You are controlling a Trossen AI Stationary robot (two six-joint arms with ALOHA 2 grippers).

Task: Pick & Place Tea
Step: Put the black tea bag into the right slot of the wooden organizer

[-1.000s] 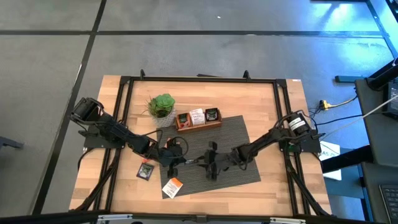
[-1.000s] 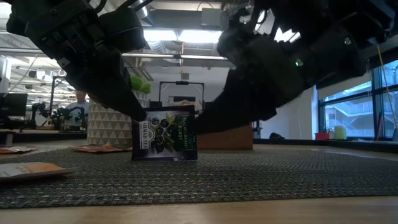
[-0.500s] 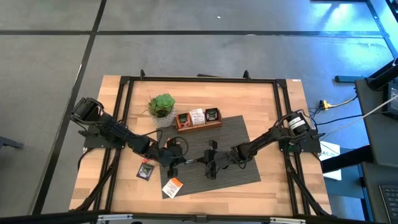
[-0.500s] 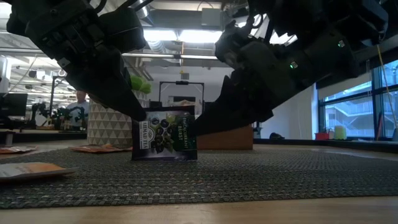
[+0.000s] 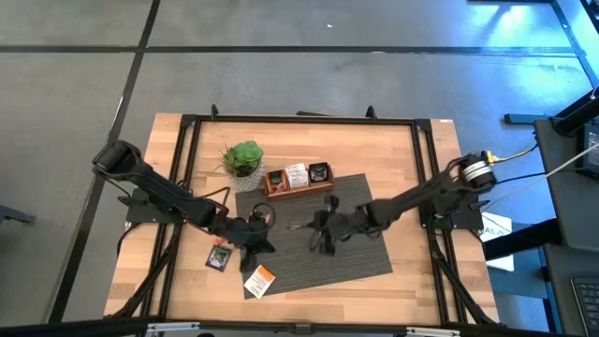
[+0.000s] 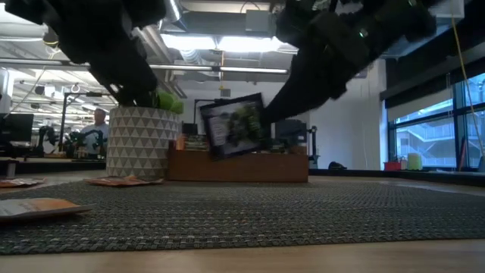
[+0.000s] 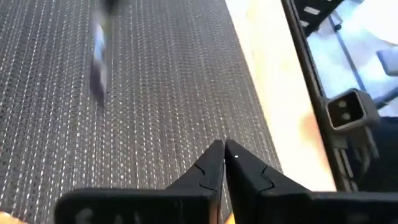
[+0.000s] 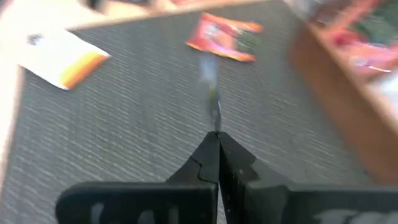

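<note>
A dark tea sachet (image 6: 236, 127) hangs tilted above the grey mat (image 5: 356, 253); in the right wrist view it shows edge-on (image 8: 211, 84). My right gripper (image 8: 217, 134) is shut on it, over the middle of the mat (image 5: 320, 225). My left gripper (image 7: 224, 146) is shut and empty, over the mat's left part (image 5: 253, 234), apart from the sachet. A dark sachet (image 5: 220, 256) lies flat on the wood and a white-and-orange one (image 5: 259, 279) lies on the mat's near left corner. An orange-red one (image 8: 224, 34) lies flat on the mat. My right gripper pinches the dark sachet by its edge (image 8: 215, 121) between its two fingers, at the side toward the table's right (image 6: 267, 121). The fingers come slanting down from the table's right. The sachet stands on edge, tilted, lifted clear of the mat.
The brown wooden tray (image 5: 299, 190) with sachets in its compartments stands at the mat's far edge. The potted plant (image 5: 243, 159) stands to its left. A black frame (image 5: 187, 168) runs round the table.
My right gripper has risen and gone toward the table's far edge with the dark sachet. The sachet stood upright on the mat and now hangs tilted, clear of it. My left gripper has drawn away from the sachet's upper corner, up and toward the table's left.
</note>
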